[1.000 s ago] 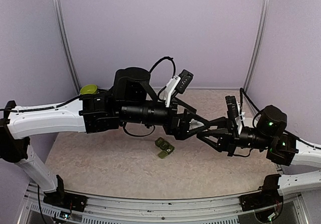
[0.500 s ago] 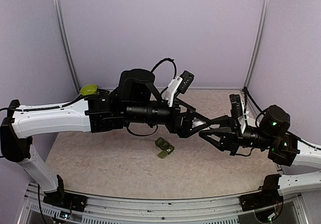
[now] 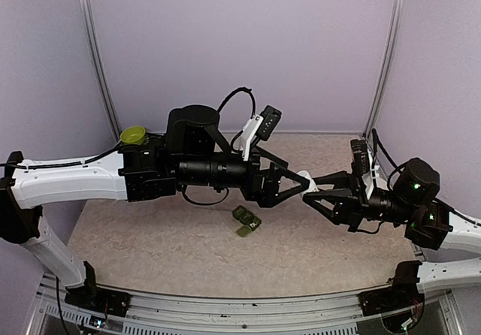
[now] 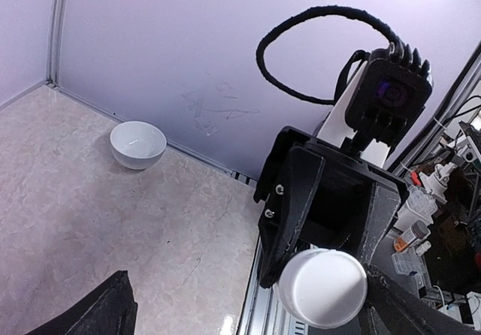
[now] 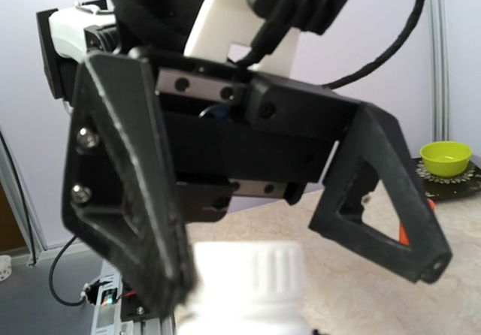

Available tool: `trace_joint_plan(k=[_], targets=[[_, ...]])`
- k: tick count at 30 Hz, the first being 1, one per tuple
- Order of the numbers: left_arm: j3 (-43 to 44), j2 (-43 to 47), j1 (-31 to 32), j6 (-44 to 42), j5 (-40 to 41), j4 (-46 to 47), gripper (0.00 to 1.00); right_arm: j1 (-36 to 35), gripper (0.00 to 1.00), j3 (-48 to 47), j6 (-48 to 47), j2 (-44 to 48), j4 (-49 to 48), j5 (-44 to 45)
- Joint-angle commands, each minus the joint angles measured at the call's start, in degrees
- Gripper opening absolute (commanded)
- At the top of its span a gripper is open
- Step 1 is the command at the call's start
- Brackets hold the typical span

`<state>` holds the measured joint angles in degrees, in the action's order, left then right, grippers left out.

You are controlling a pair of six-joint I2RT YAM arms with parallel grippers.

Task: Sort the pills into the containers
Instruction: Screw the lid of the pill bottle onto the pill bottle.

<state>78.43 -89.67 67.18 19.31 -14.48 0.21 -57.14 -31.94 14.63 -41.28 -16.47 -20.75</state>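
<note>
My right gripper [image 3: 310, 191] is shut on a small white bottle [image 3: 304, 178], held in the air above the middle of the table. The bottle's round cap [image 4: 323, 286] faces the left wrist camera, between the right gripper's black fingers [image 4: 297, 200]. My left gripper [image 3: 299, 187] is open, and its fingers [image 5: 124, 200] stand either side of the bottle's ribbed cap [image 5: 252, 271] without closing on it. The dark green containers [image 3: 246, 221] lie on the table below and left of both grippers. No pills show in any view.
A lime green bowl [image 3: 133, 134] sits at the far left of the table, behind the left arm, and also shows as the green bowl [image 5: 445, 157] in the right wrist view. A white bowl [image 4: 137, 143] stands by the right wall. Metal frame posts rise at both back corners.
The left gripper has drawn back slightly to the left and the right arm has shifted a little to the right. The white bottle now shows between the two grippers. Both grippers kept their state.
</note>
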Motion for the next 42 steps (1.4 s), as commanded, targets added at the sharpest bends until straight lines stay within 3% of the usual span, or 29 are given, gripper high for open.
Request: trace_joint_plan(k=[1,13,24,32,38,42], targets=[[-2.1,1.4,-1.7,0.3,1.1,-1.0,0.99,0.1,0.00,-0.5,0.2,2.5,-2.5,-1.1],[-4.2,2.2,-3.6,0.5,-0.3,-2.2,0.96,0.1,0.00,-1.1,0.4,3.0,-2.8,-2.5],[1.5,1.2,-1.5,3.3,-3.0,-1.7,0.94,0.2,0.00,-1.8,-0.9,-3.1,1.8,4.7],[4.7,-2.4,-0.1,4.3,-5.8,-2.6,0.77,0.1,0.00,-2.6,-1.7,-3.5,3.3,6.1],[5.2,-2.8,-0.2,4.5,-4.6,-4.3,0.76,0.2,0.00,-2.6,-1.9,-2.8,3.6,6.4],[5.3,-2.7,-0.1,4.5,-4.6,-4.3,0.67,0.2,0.00,-2.6,-2.1,-2.9,3.7,6.5]])
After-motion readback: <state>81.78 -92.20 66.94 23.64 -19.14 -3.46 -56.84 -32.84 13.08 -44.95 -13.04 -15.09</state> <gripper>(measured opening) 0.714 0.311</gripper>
